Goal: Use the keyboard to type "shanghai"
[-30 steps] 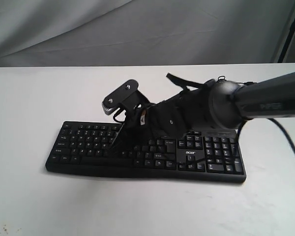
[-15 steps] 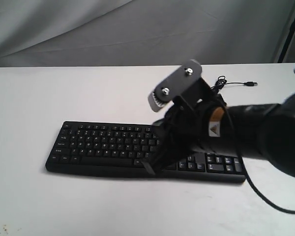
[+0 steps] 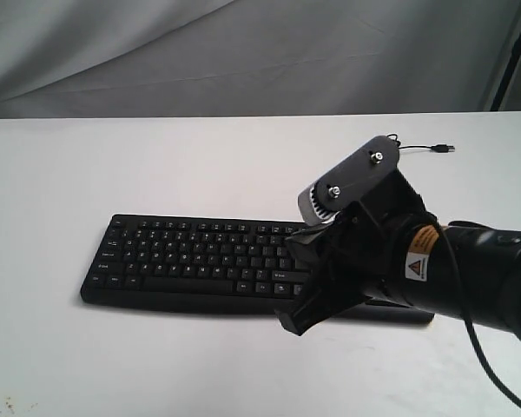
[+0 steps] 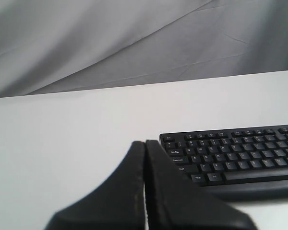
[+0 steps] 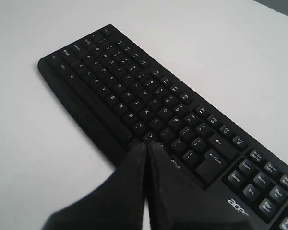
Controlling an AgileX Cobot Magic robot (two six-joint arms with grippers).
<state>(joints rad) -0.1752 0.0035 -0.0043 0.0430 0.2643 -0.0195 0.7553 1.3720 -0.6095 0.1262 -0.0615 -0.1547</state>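
White table [image 3: 61,356], bearing 1 black keyboard [image 3: 191,261] lying flat and, farther back, a thin black cable [image 3: 421,148].

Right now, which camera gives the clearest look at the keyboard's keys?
The right wrist view: the keyboard fills it close up, with labels such as Enter readable. The exterior view shows its length, but the right gripper covers its right part. The left wrist view catches only one end, beyond the shut left gripper.
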